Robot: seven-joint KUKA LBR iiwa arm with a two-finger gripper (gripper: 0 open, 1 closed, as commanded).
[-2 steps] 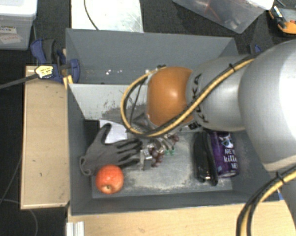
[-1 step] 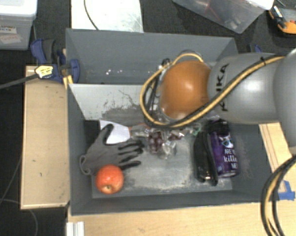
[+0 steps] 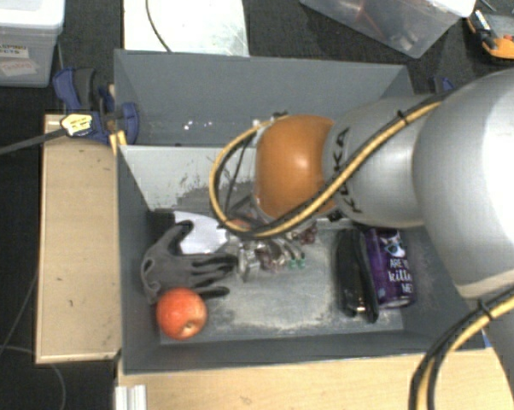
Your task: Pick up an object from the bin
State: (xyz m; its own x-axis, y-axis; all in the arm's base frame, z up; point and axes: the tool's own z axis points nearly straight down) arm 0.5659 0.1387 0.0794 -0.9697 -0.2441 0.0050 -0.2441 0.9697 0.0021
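Holding a grey glove [image 3: 173, 267], red apple [image 3: 182, 313] and purple packet [image 3: 392, 270], the bin [image 3: 283, 304] has the gripper [image 3: 259, 260] by the glove, grip unclear.

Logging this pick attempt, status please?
End effector low mid-bin, beside the dark glove. Red apple touching glove. Purple packet, black case lie right.

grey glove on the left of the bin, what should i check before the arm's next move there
1. The gripper is low in the bin, right beside the grey glove: ok.
2. The glove is free of other things: not ok, it lies over a white piece.
3. The red apple is apart from the gripper: ok.
4. The black case and purple packet on the right are apart from the gripper: ok.
5. The gripper carries nothing: cannot tell, the orange cover and cables hide it.
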